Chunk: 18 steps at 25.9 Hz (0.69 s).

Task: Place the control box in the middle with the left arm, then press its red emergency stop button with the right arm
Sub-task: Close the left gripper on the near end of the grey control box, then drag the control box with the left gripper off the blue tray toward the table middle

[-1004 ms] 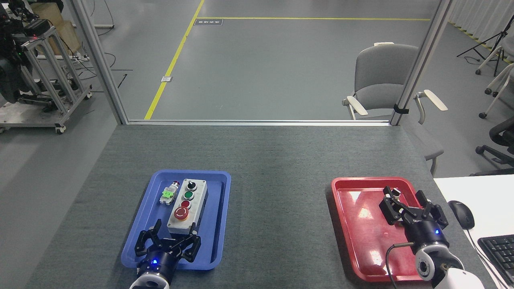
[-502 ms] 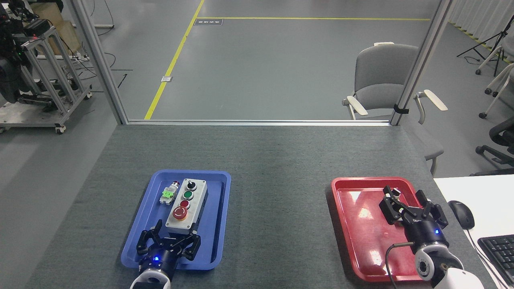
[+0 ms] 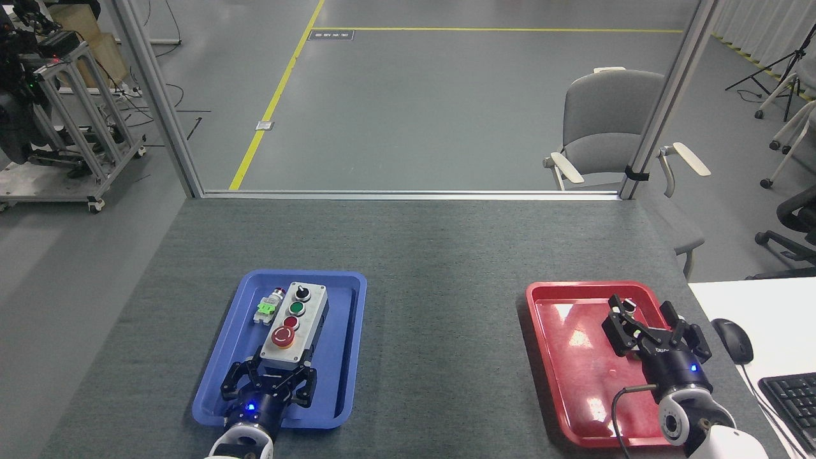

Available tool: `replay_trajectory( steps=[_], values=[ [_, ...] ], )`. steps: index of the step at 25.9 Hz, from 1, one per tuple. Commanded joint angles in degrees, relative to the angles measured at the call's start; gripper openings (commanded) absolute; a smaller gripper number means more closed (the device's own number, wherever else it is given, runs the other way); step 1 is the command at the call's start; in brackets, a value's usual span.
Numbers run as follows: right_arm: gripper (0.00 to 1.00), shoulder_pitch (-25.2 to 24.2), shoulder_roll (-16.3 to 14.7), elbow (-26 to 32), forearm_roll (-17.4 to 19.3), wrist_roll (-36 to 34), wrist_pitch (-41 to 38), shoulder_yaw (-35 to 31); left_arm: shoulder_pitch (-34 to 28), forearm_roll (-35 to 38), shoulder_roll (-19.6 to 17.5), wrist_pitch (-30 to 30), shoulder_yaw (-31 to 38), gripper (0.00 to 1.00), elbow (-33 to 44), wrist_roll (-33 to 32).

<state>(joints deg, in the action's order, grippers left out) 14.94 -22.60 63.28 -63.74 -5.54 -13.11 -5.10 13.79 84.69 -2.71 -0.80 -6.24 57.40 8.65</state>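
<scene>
Control box [image 3: 294, 323]: lay in blue tray [image 3: 217, 373] near desk's front-left; left gripper [image 3: 271, 375] clasped its near end. Right gripper [image 3: 653, 327]: spread, over red tray [image 3: 561, 363].

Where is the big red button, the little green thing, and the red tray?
red emergency stop button [image 3: 282, 335], head view, on its round red head.
small white-and-green switch part [image 3: 266, 309], head view, on its green middle.
red tray [image 3: 574, 370], head view, on its bare floor.

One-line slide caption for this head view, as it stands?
Left gripper closes around the control box in the blue tray; right gripper waits above the red tray.
</scene>
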Motion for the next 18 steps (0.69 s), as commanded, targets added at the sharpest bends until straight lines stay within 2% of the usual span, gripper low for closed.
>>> replay_trajectory(
  steps=[1, 9, 11, 13, 17, 18],
  values=[
    [1.0, 0.0, -0.1, 0.0, 0.0, 0.0, 0.0, 0.0, 0.1, -0.1, 0.1, -0.1, 0.0, 0.67, -0.2, -0.4],
    [1.0, 0.0, -0.1, 0.0, 0.0, 0.0, 0.0, 0.0, 0.0, -0.1, 0.3, 0.5, 0.0, 0.48, 0.0, -0.3],
    [1.0, 0.1, -0.2, 0.0, 0.0, 0.0, 0.0, -0.1, 0.0, -0.1, 0.3, 0.6, 0.0, 0.38, 0.3, -0.3],
    [1.0, 0.1, -0.2, 0.0, 0.0, 0.0, 0.0, -0.1, 0.0, -0.1, 0.4, 1.0, 0.0, 0.25, 0.4, -0.2],
    [1.0, 0.1, -0.2, 0.0, 0.0, 0.0, 0.0, -0.1, 0.1, -0.1, 0.7, 1.9, -0.1, 0.06, 0.6, 0.7],
    [1.0, 0.1, -0.2, 0.0, 0.0, 0.0, 0.0, -0.1, 0.1, -0.1, 0.9, 2.0, -0.1, 0.05, 0.7, 0.9]
  ],
)
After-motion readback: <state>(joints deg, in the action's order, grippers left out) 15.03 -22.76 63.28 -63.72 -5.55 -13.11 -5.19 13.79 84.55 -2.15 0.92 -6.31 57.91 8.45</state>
